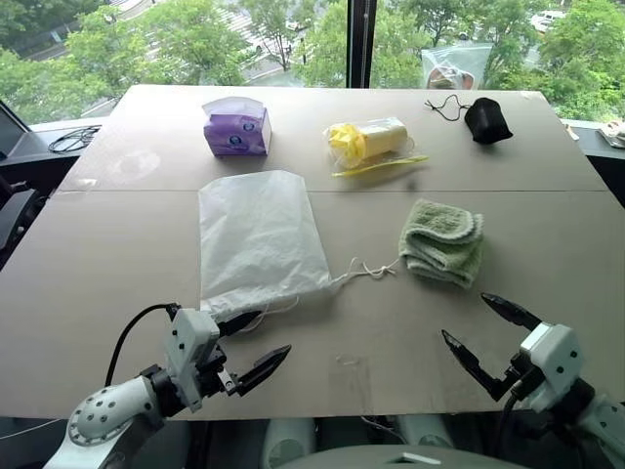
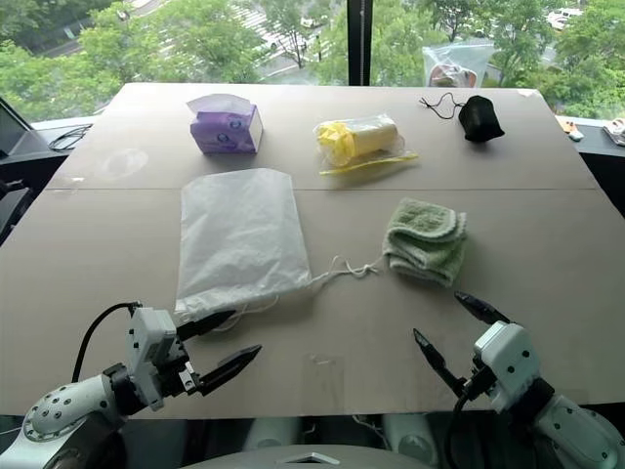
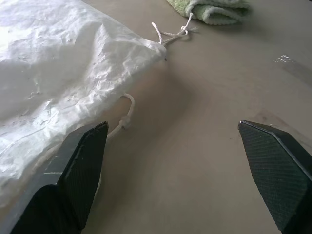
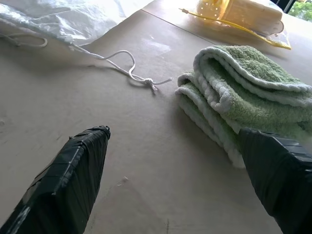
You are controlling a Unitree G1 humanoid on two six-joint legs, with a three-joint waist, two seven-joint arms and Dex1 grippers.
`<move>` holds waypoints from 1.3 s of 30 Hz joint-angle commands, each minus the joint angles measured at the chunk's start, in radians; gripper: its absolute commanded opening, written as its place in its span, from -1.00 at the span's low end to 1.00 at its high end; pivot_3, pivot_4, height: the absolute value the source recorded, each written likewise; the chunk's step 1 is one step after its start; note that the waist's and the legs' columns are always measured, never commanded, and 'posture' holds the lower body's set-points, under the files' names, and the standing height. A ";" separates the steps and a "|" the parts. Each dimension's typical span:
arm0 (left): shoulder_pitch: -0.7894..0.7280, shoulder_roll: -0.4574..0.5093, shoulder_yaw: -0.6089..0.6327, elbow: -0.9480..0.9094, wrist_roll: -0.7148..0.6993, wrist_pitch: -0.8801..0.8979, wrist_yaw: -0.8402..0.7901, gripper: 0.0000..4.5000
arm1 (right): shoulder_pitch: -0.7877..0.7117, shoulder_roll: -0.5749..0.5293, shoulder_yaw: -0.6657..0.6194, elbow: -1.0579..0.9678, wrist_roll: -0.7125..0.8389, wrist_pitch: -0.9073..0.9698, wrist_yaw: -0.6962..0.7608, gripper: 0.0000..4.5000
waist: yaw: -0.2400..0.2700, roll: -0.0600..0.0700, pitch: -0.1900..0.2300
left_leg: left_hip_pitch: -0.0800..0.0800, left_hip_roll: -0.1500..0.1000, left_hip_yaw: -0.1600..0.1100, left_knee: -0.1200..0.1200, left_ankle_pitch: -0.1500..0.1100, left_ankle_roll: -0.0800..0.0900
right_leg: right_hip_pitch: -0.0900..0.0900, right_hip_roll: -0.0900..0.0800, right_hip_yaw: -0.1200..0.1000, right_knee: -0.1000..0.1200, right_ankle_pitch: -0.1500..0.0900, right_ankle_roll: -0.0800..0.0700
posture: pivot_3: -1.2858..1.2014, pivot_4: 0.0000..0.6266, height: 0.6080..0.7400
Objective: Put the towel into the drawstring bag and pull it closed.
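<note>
Windows with green trees behind them back a wide brown table (image 1: 547,293). From the head camera, the drawstring bag (image 1: 256,239) lies flat at the table's middle-left, its gathered mouth toward the near edge and a thin white cord (image 1: 369,272) trailing right to the towel (image 1: 443,240), which sits folded just right of centre. Along the far side stand a purple tissue box (image 1: 236,127), a yellow item in clear plastic (image 1: 371,142) and a small black pouch (image 1: 486,120). The left gripper (image 1: 252,344) hangs at the near-left edge beside the bag's mouth, fingers spread and empty; the right gripper (image 1: 479,334) hangs near-right, short of the towel, fingers likewise spread and empty.

The left wrist view adds the bag's crinkled weave close up, and a second knotted cord end (image 3: 126,117) lying on the table just beside one finger (image 3: 80,163).

The right wrist view brings out the towel's looped terry layers (image 4: 243,97), the first cord's knot (image 4: 147,82) lying just short of the towel, and the yellow item beyond.
</note>
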 commanded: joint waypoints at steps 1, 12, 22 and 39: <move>-0.032 -0.008 0.004 0.030 0.074 -0.123 0.004 0.96 | -0.029 -0.023 -0.006 -0.045 0.044 -0.025 0.026 1.00 | 0.002 0.000 0.000 | 0.000 0.000 0.000 0.000 -0.001 -0.001 | 0.000 0.000 0.000 0.000 0.000 0.000 | 0.03 -0.52 1.00; -0.164 0.009 -0.081 0.295 0.706 -0.752 0.243 0.96 | -0.117 -0.097 0.085 -0.032 0.074 -0.043 0.104 1.00 | 0.021 -0.002 -0.002 | 0.001 0.000 -0.002 0.000 -0.006 -0.003 | 0.001 0.005 -0.001 0.005 0.000 -0.002 | 0.03 -0.52 1.00; -0.245 -0.002 -0.099 0.293 0.811 -0.780 0.361 0.96 | -0.097 -0.096 0.093 -0.015 0.050 -0.076 0.094 1.00 | 0.029 -0.003 -0.002 | 0.002 0.000 -0.002 0.002 -0.009 -0.007 | 0.002 0.004 -0.001 0.007 -0.001 -0.004 | 0.03 -0.52 1.00; -0.432 -0.042 -0.054 0.194 0.061 -0.018 0.257 -0.98 | -0.225 -0.122 0.094 -0.065 -0.013 0.227 -0.052 1.00 | 0.028 -0.004 -0.003 | 0.002 0.001 -0.003 0.006 -0.006 -0.002 | 0.004 0.005 -0.003 0.010 0.001 -0.001 | 0.03 -0.52 1.00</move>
